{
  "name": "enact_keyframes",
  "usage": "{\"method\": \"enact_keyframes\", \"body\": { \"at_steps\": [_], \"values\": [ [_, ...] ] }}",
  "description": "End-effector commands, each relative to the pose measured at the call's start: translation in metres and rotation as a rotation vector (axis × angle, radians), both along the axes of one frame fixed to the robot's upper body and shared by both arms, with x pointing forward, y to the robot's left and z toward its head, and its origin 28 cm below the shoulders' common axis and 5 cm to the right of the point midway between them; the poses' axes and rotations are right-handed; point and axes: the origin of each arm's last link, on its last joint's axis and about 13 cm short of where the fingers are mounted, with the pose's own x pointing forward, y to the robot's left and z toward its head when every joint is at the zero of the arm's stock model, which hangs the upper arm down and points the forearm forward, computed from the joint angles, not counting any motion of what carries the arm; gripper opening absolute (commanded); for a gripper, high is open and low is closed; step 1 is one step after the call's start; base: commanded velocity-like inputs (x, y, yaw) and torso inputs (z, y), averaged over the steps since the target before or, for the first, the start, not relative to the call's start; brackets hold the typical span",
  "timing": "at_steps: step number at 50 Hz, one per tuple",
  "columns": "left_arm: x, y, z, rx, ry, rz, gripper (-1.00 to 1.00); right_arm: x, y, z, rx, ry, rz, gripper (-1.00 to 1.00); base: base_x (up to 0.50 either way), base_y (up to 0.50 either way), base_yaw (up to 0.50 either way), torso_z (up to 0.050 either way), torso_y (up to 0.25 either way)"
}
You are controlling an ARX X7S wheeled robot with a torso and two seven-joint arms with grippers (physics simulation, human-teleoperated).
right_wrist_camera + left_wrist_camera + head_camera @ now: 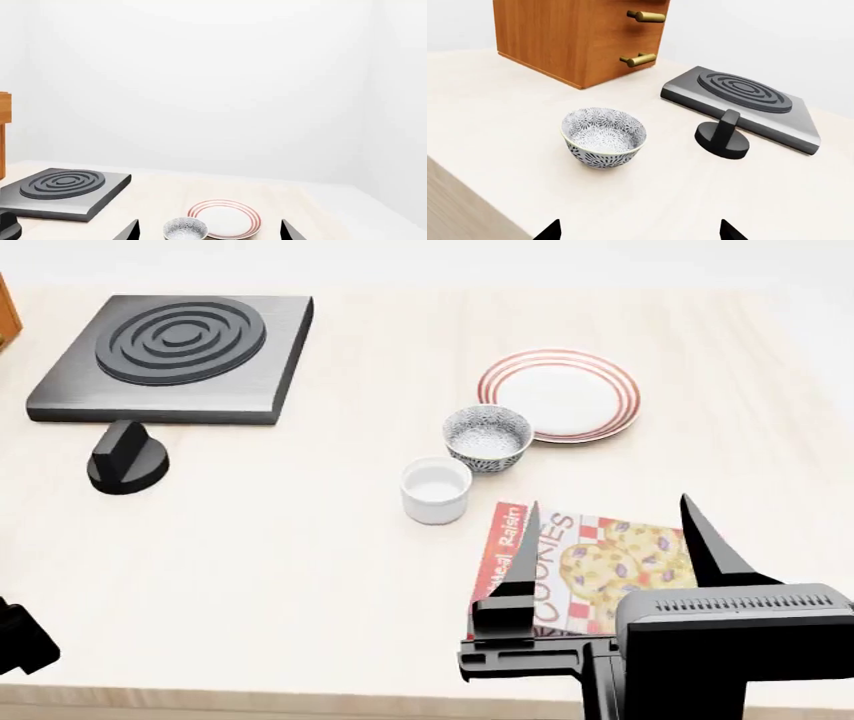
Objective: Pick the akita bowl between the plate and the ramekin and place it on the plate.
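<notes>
We see the speckled bowl [487,438] sitting empty on the table between the plate [561,394] and the ramekin [437,490], nothing on the plate either. Our right gripper [614,540] hangs spread wide over a cookie box [587,570], grasping nothing. The left gripper [639,231] looks open too, though only its tips show.

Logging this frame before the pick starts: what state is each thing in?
akita bowl: upright, empty, on the table between plate and ramekin
plate: flat, empty
ramekin: upright, empty
second speckled bowl: upright, empty
cookie box: lying flat
right end effector: open, empty
left end effector: open, empty
</notes>
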Motion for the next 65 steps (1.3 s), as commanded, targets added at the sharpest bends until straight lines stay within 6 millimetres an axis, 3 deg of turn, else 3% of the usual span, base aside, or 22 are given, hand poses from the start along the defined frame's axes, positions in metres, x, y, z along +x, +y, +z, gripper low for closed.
{"method": "enact_keyframes", "body": {
  "at_steps": [1, 65],
  "values": [
    [0.0, 0.0004, 0.0002, 0.001, 0.0, 0.001, 1.0, 0.0007, 0.0008, -0.0011, -0.025, 0.012, 0.007, 1.0, 0.0, 0.0, 0.0, 0.0, 0.0],
    [0.0, 0.0, 0.0007, 0.001, -0.002, 0.001, 1.0, 0.0017, 0.0003, -0.0021, -0.015, 0.018, 0.01, 1.0, 0.28, 0.0, 0.0, 0.0, 0.0]
  ]
}}
